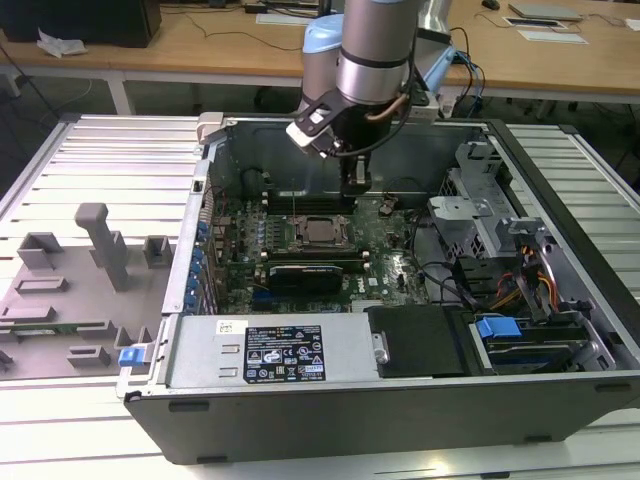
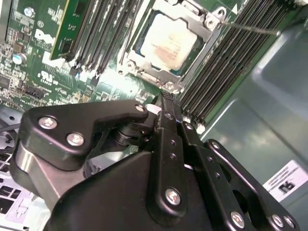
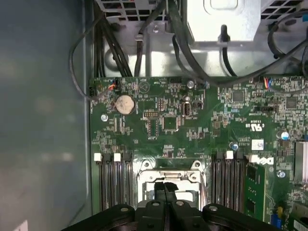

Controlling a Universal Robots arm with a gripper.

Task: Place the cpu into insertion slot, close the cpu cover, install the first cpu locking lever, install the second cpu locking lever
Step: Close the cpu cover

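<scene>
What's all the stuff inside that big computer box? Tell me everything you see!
computer case: one, grey, open on top.
circuit board: one, green, inside the case.
cpu: one, silver-grey, in the board's socket.
cpu cover: one, silver frame, lying around the cpu.
memory slots: several, black, on both sides of the cpu.
round battery: one, silver, on the board.
cables: many, black, past the board's edge.
holder blocks: several, grey, exterior view's left.
gripper: one, black, shut, by the cpu cover's edge.
</scene>
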